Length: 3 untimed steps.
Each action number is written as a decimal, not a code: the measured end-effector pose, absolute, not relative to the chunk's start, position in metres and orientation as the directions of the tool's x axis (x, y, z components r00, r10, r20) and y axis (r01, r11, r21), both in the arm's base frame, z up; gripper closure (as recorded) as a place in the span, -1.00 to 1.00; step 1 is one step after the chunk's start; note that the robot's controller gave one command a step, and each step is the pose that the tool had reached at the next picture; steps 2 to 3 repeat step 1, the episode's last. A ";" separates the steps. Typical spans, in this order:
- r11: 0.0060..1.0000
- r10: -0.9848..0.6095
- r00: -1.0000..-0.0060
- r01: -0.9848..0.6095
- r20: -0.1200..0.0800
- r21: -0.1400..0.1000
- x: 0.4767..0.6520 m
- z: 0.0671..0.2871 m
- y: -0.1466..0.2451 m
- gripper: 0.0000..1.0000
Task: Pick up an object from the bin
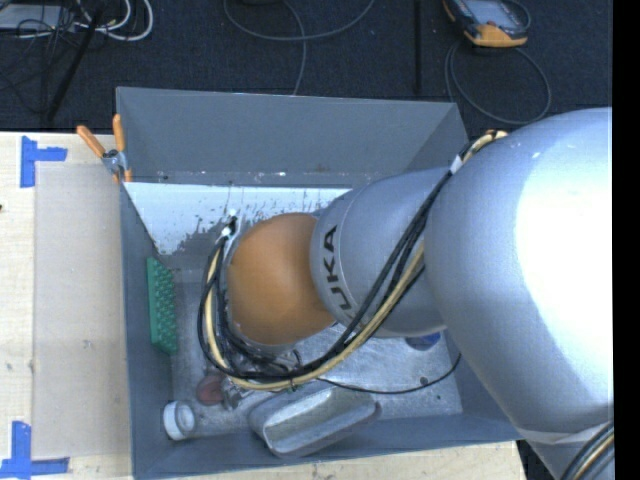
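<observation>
Silver arm [530, 268] is seen deep in the bin [290, 148]; whether the gripper [228, 378] is open cannot be told, and no pick is confirmed

Brush [162, 303] along L wall of bin [290, 138], cap [179, 420] in front-L corner, packet [315, 420] just R of it

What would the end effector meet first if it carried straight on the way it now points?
Likely the small reddish-brown thing on the bin floor, close under the end effector. Depth is unclear, so it could reach bare floor beside it instead.
</observation>
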State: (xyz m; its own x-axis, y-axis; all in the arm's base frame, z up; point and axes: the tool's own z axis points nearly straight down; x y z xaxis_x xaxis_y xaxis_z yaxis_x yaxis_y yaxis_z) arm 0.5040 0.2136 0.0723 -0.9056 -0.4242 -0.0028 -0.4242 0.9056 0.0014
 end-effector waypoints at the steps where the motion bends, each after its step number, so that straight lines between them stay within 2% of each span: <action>1: 0.903 -0.429 -0.903 -0.429 -0.008 0.000 0.499 0.214 0.212 1.00; 3: 0.903 -0.429 -0.903 -0.429 -0.008 0.000 0.499 0.214 0.212 1.00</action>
